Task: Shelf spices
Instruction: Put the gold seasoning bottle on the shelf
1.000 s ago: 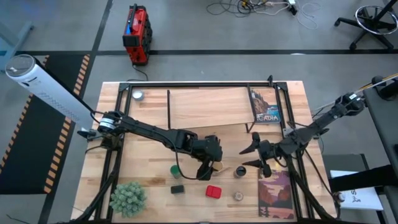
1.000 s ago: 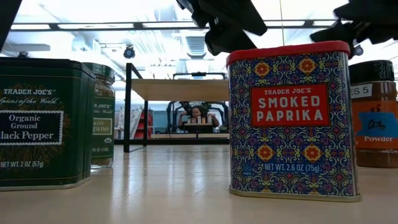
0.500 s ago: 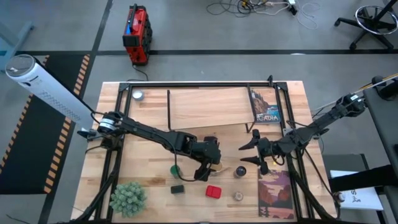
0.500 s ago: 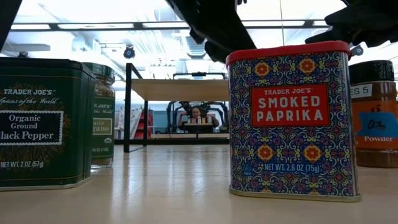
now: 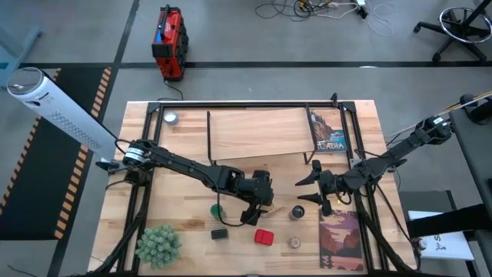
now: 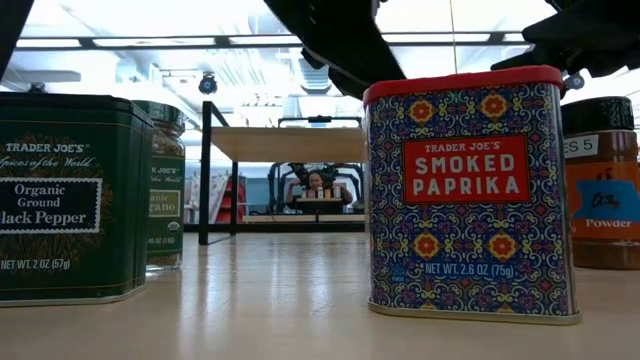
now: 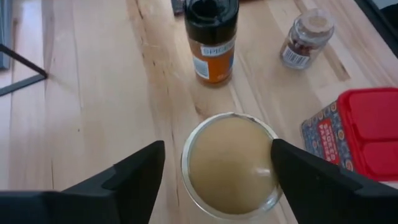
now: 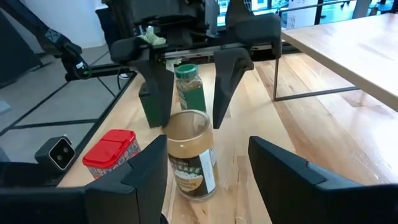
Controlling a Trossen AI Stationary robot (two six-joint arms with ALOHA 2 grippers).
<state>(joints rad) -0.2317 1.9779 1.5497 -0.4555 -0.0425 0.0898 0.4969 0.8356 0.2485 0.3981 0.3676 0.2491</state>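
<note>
L gripper (image 7: pixel 214 165) hangs over tan jar (image 7: pixel 231 163), fingers apart either side for a grab; R gripper (image 5: pixel 314 192) waits right of it, fingers apart, empty.

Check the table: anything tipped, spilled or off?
Nothing stands out. Every spice container in view stands upright: the tan cylinder between the left gripper's open jaws, the dark-lidded brown jar, the small pale jar, the red square tin. No spills. The shelf is empty.
</note>
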